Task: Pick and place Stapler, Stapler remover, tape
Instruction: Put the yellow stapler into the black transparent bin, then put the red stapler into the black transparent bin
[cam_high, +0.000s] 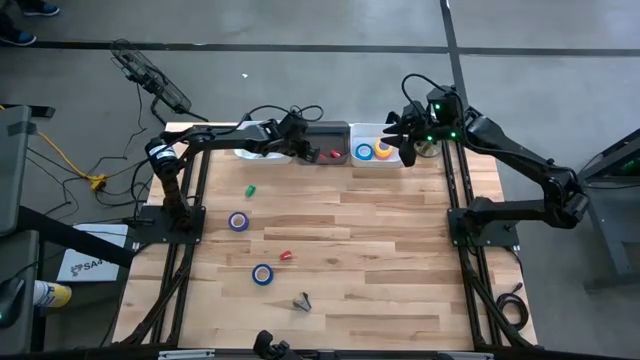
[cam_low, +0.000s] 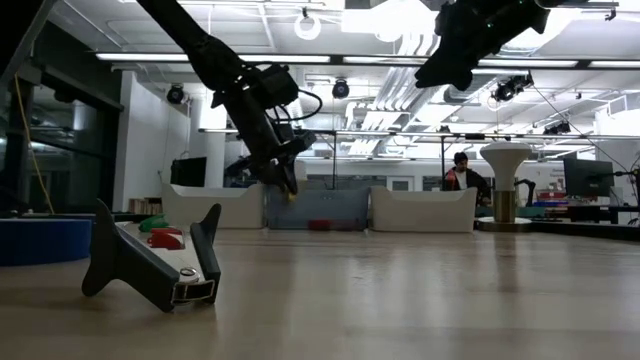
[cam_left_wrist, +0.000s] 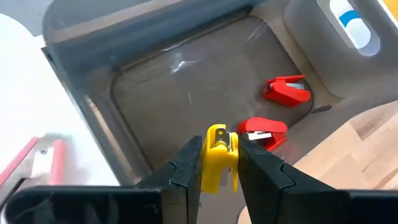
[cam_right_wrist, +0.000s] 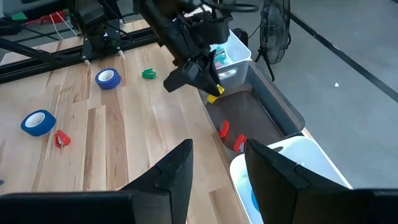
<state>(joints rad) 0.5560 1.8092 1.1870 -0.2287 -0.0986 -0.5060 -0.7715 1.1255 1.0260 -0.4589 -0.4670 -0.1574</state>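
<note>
My left gripper (cam_left_wrist: 219, 169) is shut on a small yellow stapler (cam_left_wrist: 217, 155) over the grey bin (cam_high: 330, 128) at the table's far edge. Two small red pieces (cam_left_wrist: 287, 90) (cam_left_wrist: 264, 132) lie on the bin's floor. My right gripper (cam_right_wrist: 217, 171) hangs open and empty above the white bin (cam_high: 372, 163), which holds a blue tape roll (cam_high: 364, 151) and a yellow one (cam_high: 385, 152). A purple tape roll (cam_high: 238, 221) and a blue one (cam_high: 262, 274) lie flat on the table. A dark stapler remover (cam_low: 150, 265) lies near the front edge. My left gripper pinches the yellow stapler by its two long sides (cam_left_wrist: 231, 163) between the two fingers. The fingers slant down toward the table's far edge and lie along it. Its silvery front end (cam_left_wrist: 217, 138) sticks out past the fingertips, clear above the grey bin's floor.
A second white bin (cam_high: 252, 153) stands left of the grey one. On the table lie a small green piece (cam_high: 250, 189) and a small red piece (cam_high: 286, 256). The wood between them and to the right is bare. A person (cam_low: 462, 172) sits far behind the table.
</note>
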